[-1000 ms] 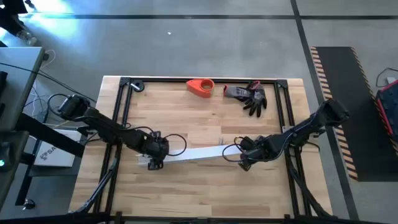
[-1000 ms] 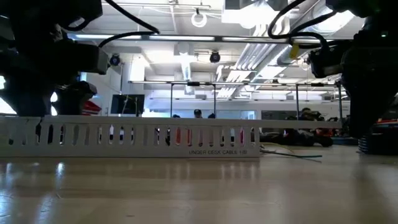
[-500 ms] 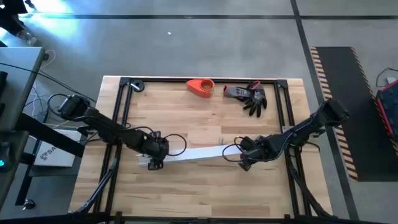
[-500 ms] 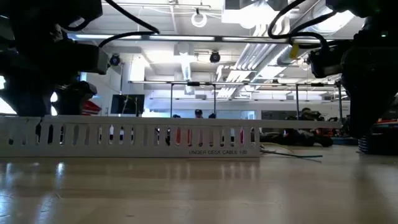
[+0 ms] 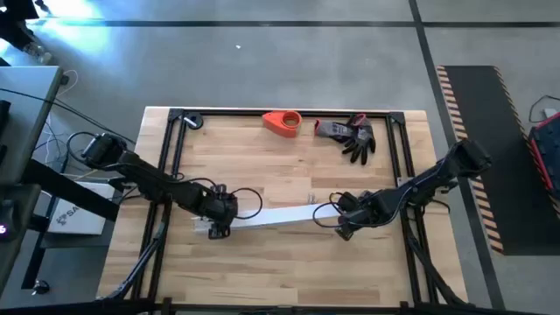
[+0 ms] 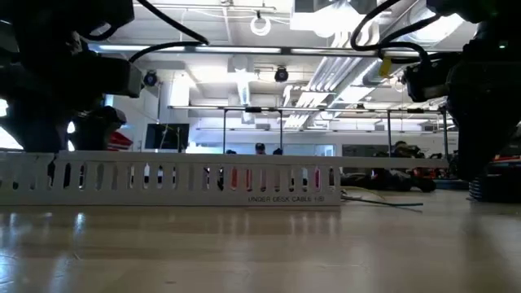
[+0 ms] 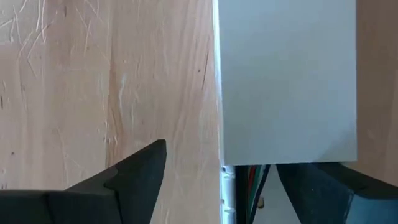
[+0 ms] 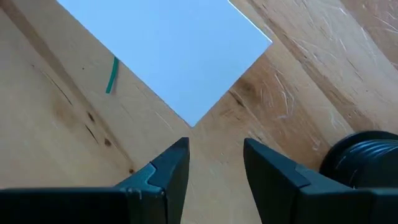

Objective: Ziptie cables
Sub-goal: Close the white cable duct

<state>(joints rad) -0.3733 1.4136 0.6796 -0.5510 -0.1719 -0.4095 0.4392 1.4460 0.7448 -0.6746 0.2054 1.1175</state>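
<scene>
Grippers [image 5: 220, 229] [image 5: 343, 229], channel [image 5: 276, 216]: no chg.

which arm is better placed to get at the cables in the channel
Left, probably. The left gripper is open, straddling the channel end where the lid stops and coloured cables show. The right gripper is open past the lid's other corner, with only a short green wire visible there.

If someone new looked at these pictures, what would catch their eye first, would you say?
Probably the long white channel lying across the middle of the wooden table, with the left gripper at one end and the right gripper at the other, both open. Next, the orange object and the grey glove near the far edge.
</scene>
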